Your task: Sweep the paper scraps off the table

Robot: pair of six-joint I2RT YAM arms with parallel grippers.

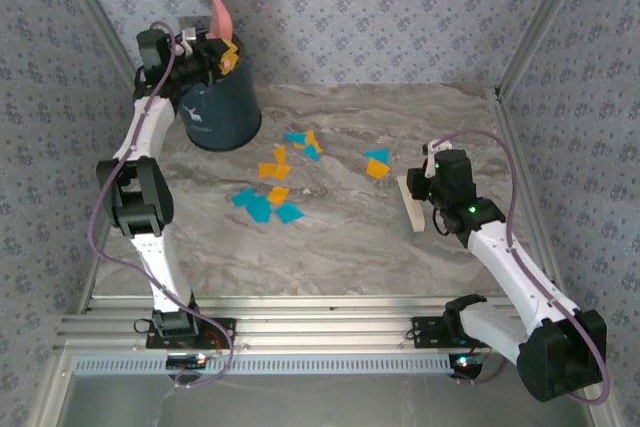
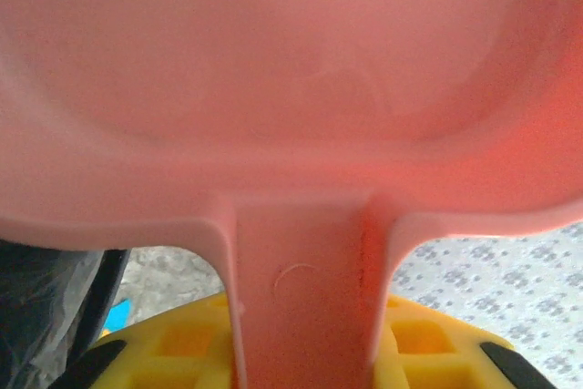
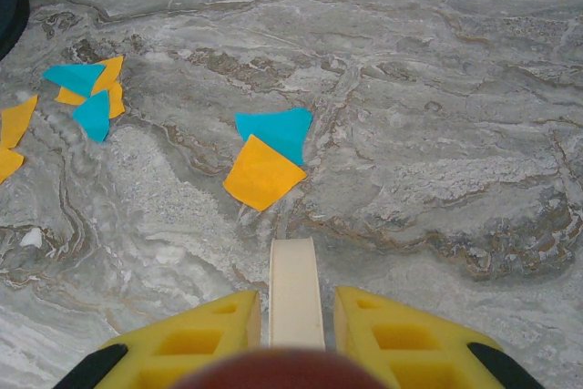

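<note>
Turquoise and orange paper scraps [image 1: 272, 187] lie scattered over the middle of the marble table [image 1: 350, 257]. One orange and one turquoise scrap [image 3: 266, 170] lie just ahead of my right gripper [image 3: 294, 316]. That gripper [image 1: 432, 192] is shut on a cream brush [image 3: 294, 284], which stands low on the table at the right [image 1: 410, 205]. My left gripper [image 1: 212, 52] is raised at the far left over a dark blue bin [image 1: 220, 112]. It is shut on the handle of the pink dustpan [image 2: 291, 88], between its yellow fingers [image 2: 173, 343]. The dustpan's edge [image 1: 218, 12] points up.
The bin stands at the table's far left corner, close to the wall, and its rim shows at the corner of the right wrist view [image 3: 7, 6]. Aluminium rails [image 1: 300, 332] edge the near side. Patterned walls close in the back and both sides.
</note>
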